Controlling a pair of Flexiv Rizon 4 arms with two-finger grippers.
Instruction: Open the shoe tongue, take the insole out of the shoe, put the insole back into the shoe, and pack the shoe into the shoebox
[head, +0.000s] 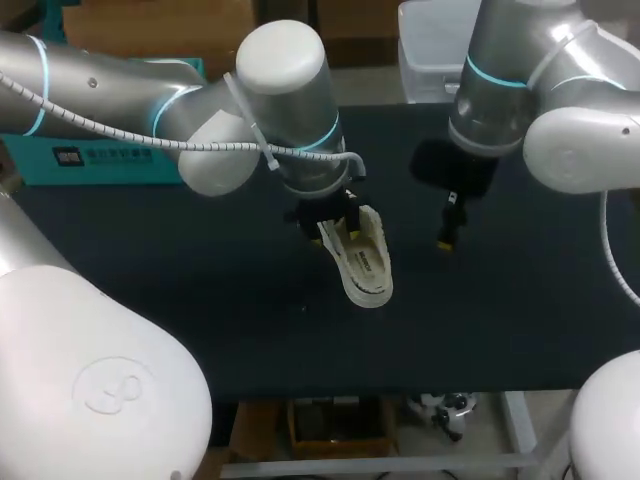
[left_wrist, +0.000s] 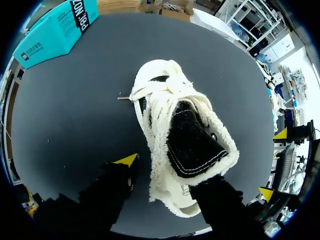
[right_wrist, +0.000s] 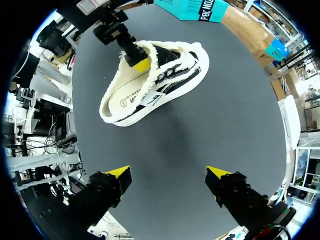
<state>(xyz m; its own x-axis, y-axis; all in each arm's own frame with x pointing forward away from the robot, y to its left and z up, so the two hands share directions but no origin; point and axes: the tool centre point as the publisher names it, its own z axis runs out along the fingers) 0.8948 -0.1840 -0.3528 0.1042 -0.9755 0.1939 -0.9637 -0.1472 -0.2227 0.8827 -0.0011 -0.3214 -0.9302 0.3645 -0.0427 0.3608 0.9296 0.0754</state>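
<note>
Head view: the shoe (head: 366, 262), white with black panels, lies near the middle of the dark table (head: 200, 290). The left gripper (head: 333, 220) is down at the shoe's far end and meets it there; how far its fingers are spread cannot be judged from this angle. The right gripper (head: 447, 238) hangs near the shoe on its right, apart from it, with nothing in it. The teal shoebox (head: 90, 160) sits at the table's far left edge, well apart from the shoe. Left wrist view: the left gripper's fingers stand apart. One yellow fingertip (left_wrist: 127, 160) is beside the shoe's outer wall, with bare table between the two. The other finger, its tip hidden, lies over the heel opening. No two-sided grip is seen, but this pincer is closing. The black tongue (left_wrist: 192, 145) stands raised out of the opening, with the white laces (left_wrist: 160, 92) beyond it. Right wrist view: the right gripper's two yellow tips are spread wide over bare table with nothing between them, and the shoe lies ahead, clear of both. The insole (right_wrist: 123, 102) is seated inside the shoe. One yellow tip of the left gripper rests at the shoe's collar.
</note>
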